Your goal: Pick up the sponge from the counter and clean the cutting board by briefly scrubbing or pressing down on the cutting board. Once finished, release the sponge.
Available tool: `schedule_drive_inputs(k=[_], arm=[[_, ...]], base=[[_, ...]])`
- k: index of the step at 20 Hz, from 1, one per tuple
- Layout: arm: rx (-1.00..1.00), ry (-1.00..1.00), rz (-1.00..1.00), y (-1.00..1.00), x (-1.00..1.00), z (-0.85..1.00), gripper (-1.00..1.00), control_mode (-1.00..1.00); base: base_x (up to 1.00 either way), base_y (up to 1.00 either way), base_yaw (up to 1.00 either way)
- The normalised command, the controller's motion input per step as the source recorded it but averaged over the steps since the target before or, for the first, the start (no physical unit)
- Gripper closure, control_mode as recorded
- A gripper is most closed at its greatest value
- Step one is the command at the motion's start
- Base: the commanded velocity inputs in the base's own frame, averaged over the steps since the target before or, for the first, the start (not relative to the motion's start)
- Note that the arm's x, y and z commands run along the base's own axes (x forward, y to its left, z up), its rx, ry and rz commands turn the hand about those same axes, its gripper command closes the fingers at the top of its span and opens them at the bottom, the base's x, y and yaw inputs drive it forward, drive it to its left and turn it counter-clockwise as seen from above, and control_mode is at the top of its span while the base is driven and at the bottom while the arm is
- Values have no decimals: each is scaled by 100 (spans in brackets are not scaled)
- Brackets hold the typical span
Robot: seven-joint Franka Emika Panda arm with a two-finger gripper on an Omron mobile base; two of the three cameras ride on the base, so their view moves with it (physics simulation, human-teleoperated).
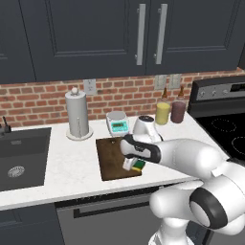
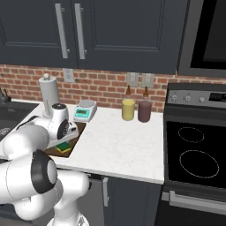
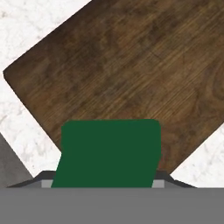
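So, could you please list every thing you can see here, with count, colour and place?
sponge: 1, yellow and green, held over the cutting board
cutting board: 1, dark brown, on the counter
counter: 1, white
sink: 1, dark, left
paper towel roll: 1, white, back
kitchen scale: 1, white with a teal front panel, behind the board
bottles: 2, yellow and dark red, by the wall
stove: 1, black, right
cabinets: dark, above
pincer: 1, shut on the sponge
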Motion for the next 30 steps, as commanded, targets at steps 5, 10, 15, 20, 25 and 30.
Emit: schedule_drive_inputs(k=[5, 10, 15, 20, 25, 30], arm=[[0, 0, 0, 14, 3, -12, 100, -100], [0, 0, 0, 5, 15, -15, 100, -100], [0, 0, 0, 0, 15, -19, 100, -100], [0, 0, 0, 0, 16, -17, 100, -100], [0, 0, 0, 0, 22, -14, 100, -100], [0, 0, 0, 0, 24, -9, 100, -100]], base=[[0, 0, 0], [0, 0, 0], [0, 0, 0], [0, 0, 0], [0, 0, 0], [0, 0, 0]])
